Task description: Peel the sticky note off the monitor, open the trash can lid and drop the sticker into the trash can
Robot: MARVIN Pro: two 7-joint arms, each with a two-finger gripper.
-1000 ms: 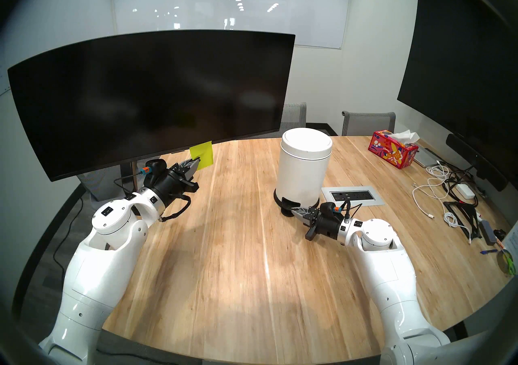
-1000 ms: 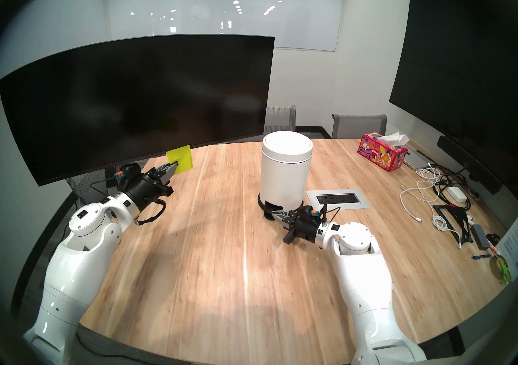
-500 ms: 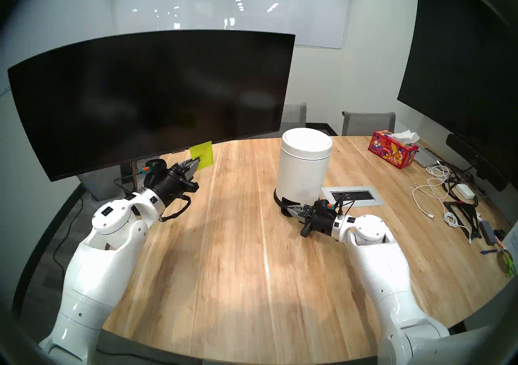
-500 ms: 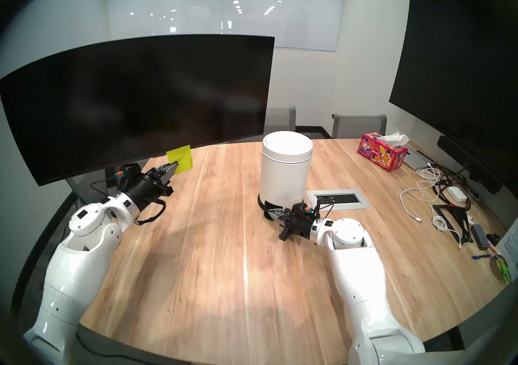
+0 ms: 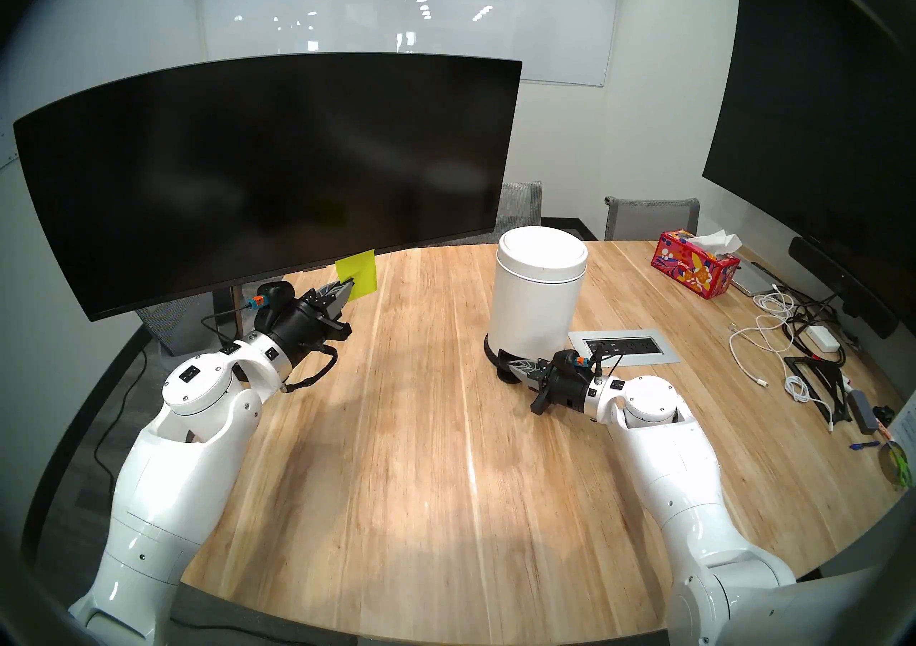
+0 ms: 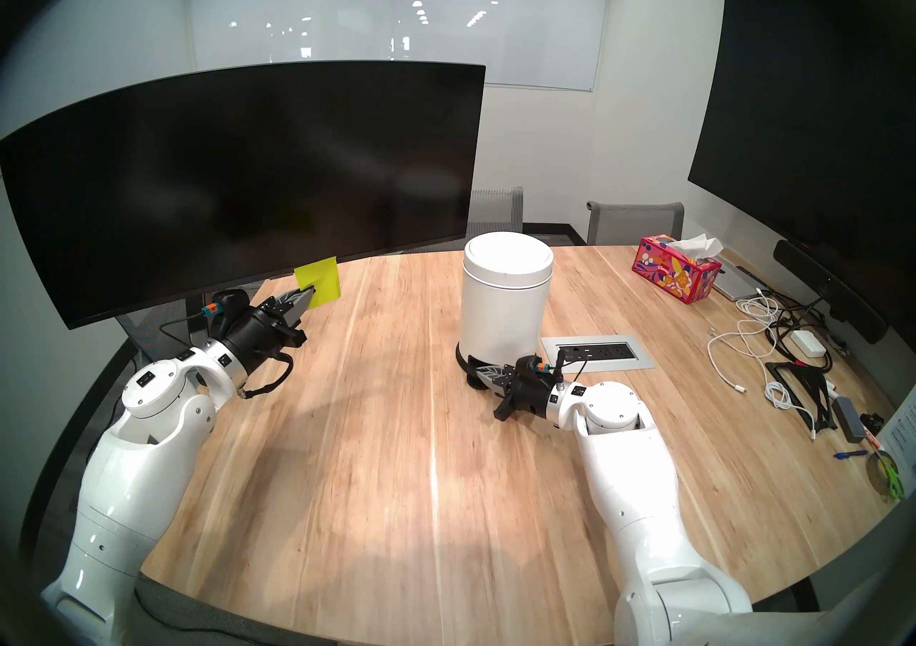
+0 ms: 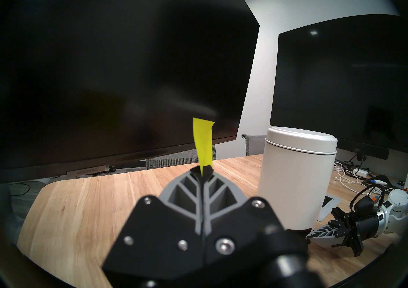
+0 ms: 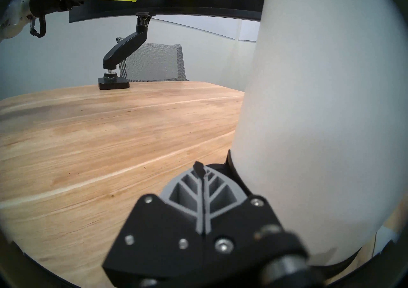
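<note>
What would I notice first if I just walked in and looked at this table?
Probably the bright yellow-green sticky note, pinched in the left gripper just under the bottom edge of the very wide black monitor. Next comes the white trash can standing in the middle of the wooden table, lid shut, with the right gripper low at its black foot pedal.

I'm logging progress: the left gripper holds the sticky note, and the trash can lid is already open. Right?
Not quite. The left gripper does hold the sticky note, but the trash can lid is shut, flat on the can, as the head view shows.
</note>
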